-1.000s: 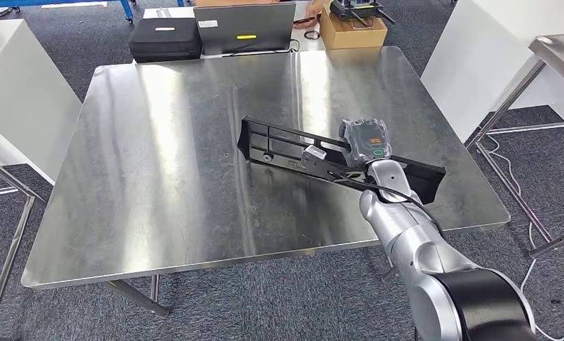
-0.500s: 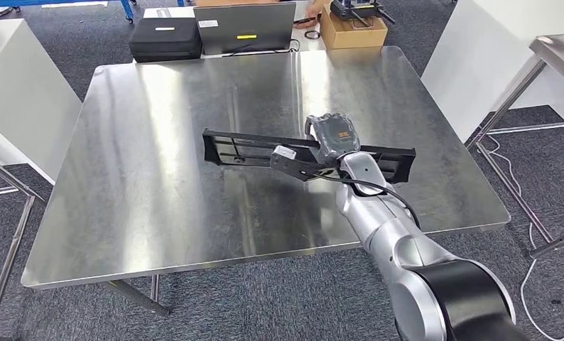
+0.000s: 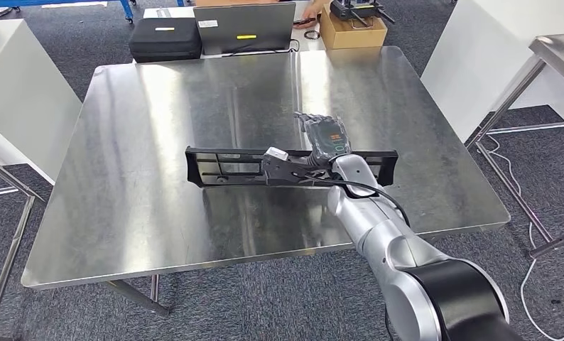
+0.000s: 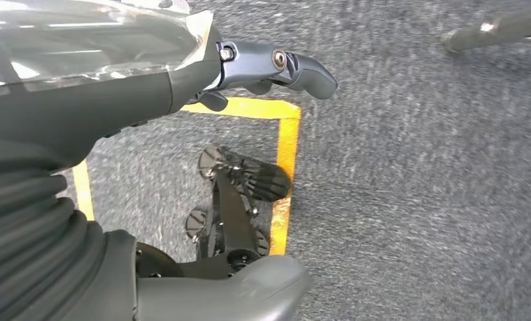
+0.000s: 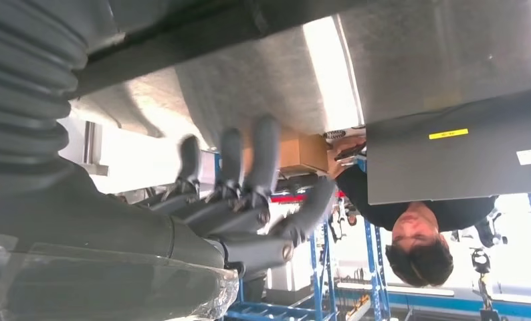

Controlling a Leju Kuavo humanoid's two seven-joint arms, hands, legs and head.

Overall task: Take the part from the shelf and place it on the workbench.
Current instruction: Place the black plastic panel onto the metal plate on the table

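Head view: beyond the right hand point(image 3: 327, 135), past the far table point(image 3: 158, 142) edge, sit a black case point(image 3: 165, 38), a grey laptop point(image 3: 245, 27) and a cardboard box point(image 3: 351, 30) holding a dark device. Nothing blocks the hand. The long black part point(image 3: 226, 163) is tilted just under it, over the table; fingers look extended over it, grip unclear. Left hand point(image 4: 276, 67) hangs over carpet, fingers apart, holding nothing.

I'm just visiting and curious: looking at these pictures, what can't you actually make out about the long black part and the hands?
- Head view: the right hand covers the middle of the long black part, so the grip and whether it rests on the workbench are unclear.
- Right wrist view: the fingers appear spread, but the hand's cover hides any contact with the part.
- Left wrist view: the left hand is partly cut off by its cover.
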